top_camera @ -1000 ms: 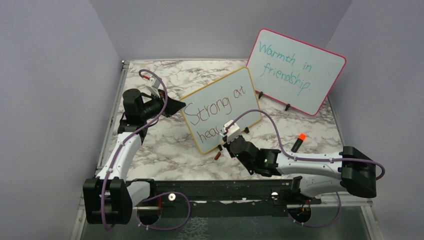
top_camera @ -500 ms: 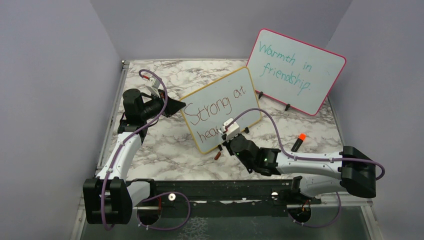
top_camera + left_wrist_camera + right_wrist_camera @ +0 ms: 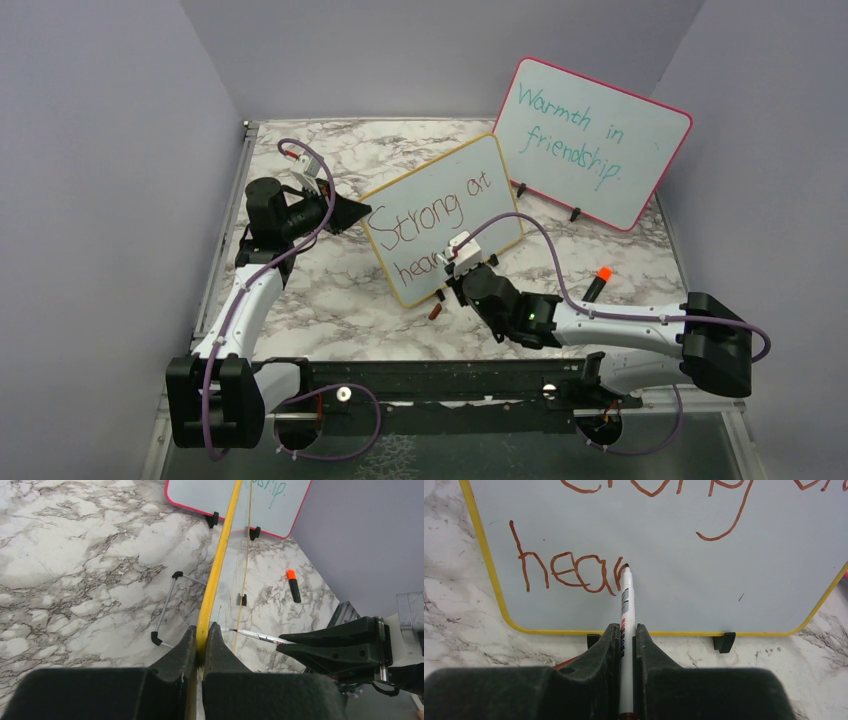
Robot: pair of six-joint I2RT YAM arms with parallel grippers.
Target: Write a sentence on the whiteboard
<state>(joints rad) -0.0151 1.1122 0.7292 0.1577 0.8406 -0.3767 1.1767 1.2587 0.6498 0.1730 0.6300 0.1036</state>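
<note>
The yellow-framed whiteboard point(image 3: 470, 215) stands tilted at the middle of the table. On it, in red-brown marker, the sentence point(image 3: 564, 572) reads "Strong at" and below that "hear". My left gripper point(image 3: 201, 632) is shut on the board's yellow left edge point(image 3: 217, 565) and appears in the top view as well point(image 3: 345, 212). My right gripper point(image 3: 626, 630) is shut on a white marker point(image 3: 626, 600). The marker's tip touches the board at the top of the "r". In the top view the right gripper point(image 3: 462, 275) is at the board's lower edge.
A pink-framed board point(image 3: 590, 140) with teal writing stands at the back right. A black marker with an orange cap point(image 3: 596, 284) lies on the marble to the right. A small red-brown cap point(image 3: 435, 311) lies below the whiteboard. Purple walls close in the table's sides.
My right wrist has shifted slightly up toward the board, with the marker tip working at the end of "hear". The left arm and the whiteboard have not moved.
</note>
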